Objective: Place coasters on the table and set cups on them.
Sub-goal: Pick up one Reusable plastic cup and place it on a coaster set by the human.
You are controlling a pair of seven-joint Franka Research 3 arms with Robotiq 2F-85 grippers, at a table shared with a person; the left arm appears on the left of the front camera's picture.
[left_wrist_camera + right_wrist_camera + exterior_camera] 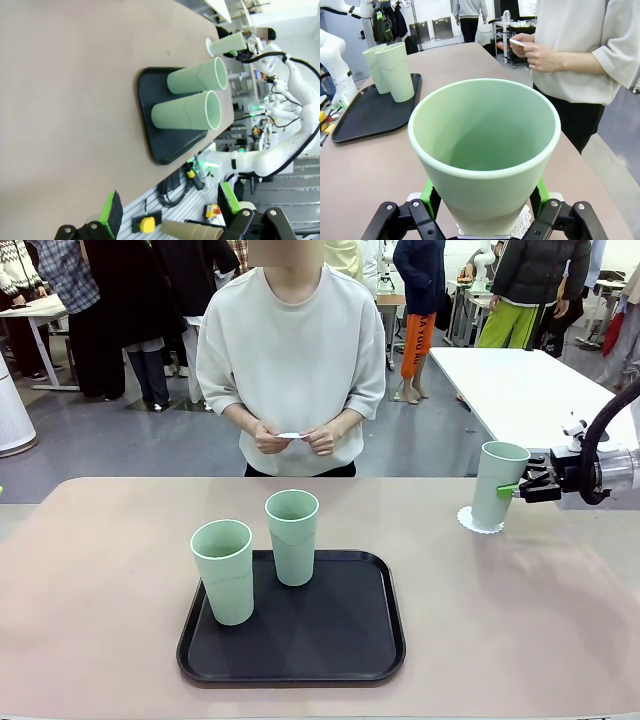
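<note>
Step in hand: the right end effector (514, 490) is setting a cup (497, 484) on a coaster (478, 521) at the desk's (110, 560) right far side; the cup base is sitting on the doily, lace showing around it.
Right end effector: its green pads are sitting on either side of the cup's lower body in the right wrist view (484, 210), clamped on it or very nearly; I am judging it as holding.
Left end effector: its fingers are standing apart with nothing between them (170, 210), hanging off the desk's near edge.
Next move: the jaws are needing to part and draw straight back, level, so the cup is not tipping or dragging the light paper along.
Remaining cups: two cups (224, 571) (292, 537) are standing upright on the black tray (375, 660), close together, not touching as far as I can tell.
Person: both hands (295, 437) are holding a small white piece, likely another coaster, well behind the tray.
In the way: nothing is crowding the placed cup; the near tray cup is not screening the far one for a reach from the front.
</note>
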